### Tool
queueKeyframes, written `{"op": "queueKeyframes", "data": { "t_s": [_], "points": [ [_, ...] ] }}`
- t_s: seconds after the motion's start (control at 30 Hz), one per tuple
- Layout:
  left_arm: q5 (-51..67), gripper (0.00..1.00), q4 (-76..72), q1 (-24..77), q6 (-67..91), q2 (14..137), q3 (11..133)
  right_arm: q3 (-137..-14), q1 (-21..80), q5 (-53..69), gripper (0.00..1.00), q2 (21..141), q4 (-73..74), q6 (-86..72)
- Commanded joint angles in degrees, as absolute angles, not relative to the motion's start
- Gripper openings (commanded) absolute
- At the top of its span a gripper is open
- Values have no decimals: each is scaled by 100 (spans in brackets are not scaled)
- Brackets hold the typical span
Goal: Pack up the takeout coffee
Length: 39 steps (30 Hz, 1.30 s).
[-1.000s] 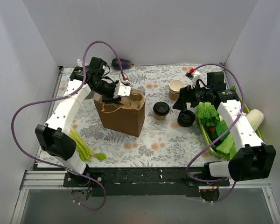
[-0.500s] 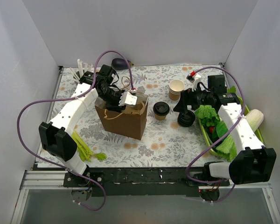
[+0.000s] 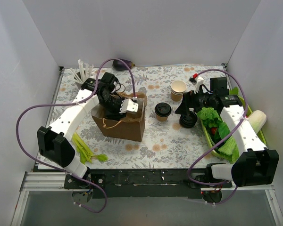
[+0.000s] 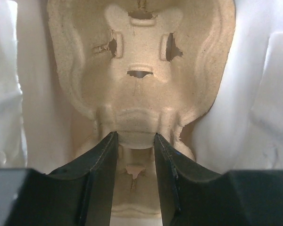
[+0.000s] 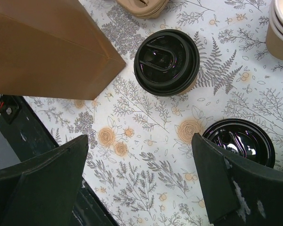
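The takeout coffee [image 3: 162,111], a tan cup with a black lid, stands on the floral mat right of the brown paper bag [image 3: 120,123]. It also shows in the right wrist view [image 5: 166,61], beside the bag [image 5: 47,47]. My left gripper [image 3: 128,104] reaches into the bag's open top. In the left wrist view it [image 4: 136,136] is shut on the middle ridge of a moulded pulp cup carrier [image 4: 141,56], between the bag's pale inner walls. My right gripper [image 3: 184,106] hovers right of the coffee, open and empty [image 5: 139,141].
A stack of lidless tan cups [image 3: 178,89] and a pile of loose black lids [image 3: 188,119] sit near the right gripper. A green tray of lettuce [image 3: 221,134] lies at the right, celery [image 3: 85,148] at the front left, an aubergine [image 3: 122,63] at the back.
My left gripper has moved right and lowered the carrier into the bag, and the bag has shifted a little. The right arm has hardly moved.
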State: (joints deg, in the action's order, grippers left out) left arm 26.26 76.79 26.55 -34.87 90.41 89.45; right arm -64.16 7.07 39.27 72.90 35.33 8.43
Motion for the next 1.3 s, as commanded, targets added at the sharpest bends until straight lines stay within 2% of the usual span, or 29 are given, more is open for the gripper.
{"op": "queueKeyframes", "data": {
  "t_s": [0.0, 0.23, 0.87, 1.1, 1.23, 1.27],
  "points": [
    [2663, 0, 7893, 2672, -3270, 8578, 8500, -6346, 659, 4104, 98, 7242, 3296, 730],
    [2610, 0, 7095, 2733, -2488, 8798, 8095, -6469, 659, 4131, 98, 7348, 3287, 712],
    [2295, 0, 5802, 2909, -2215, 8473, 6593, -6407, 650, 4122, 98, 7400, 3217, 633],
    [2197, 1, 5932, 2927, -2162, 8683, 6723, -6513, 650, 4096, 98, 7444, 3296, 703],
    [2443, 39, 6284, 2927, -2066, 8562, 7057, -6521, 650, 4104, 98, 7444, 3296, 712],
    [2504, 44, 6302, 2918, -2057, 8500, 7119, -6530, 650, 4122, 98, 7453, 3296, 712]
  ]
}}
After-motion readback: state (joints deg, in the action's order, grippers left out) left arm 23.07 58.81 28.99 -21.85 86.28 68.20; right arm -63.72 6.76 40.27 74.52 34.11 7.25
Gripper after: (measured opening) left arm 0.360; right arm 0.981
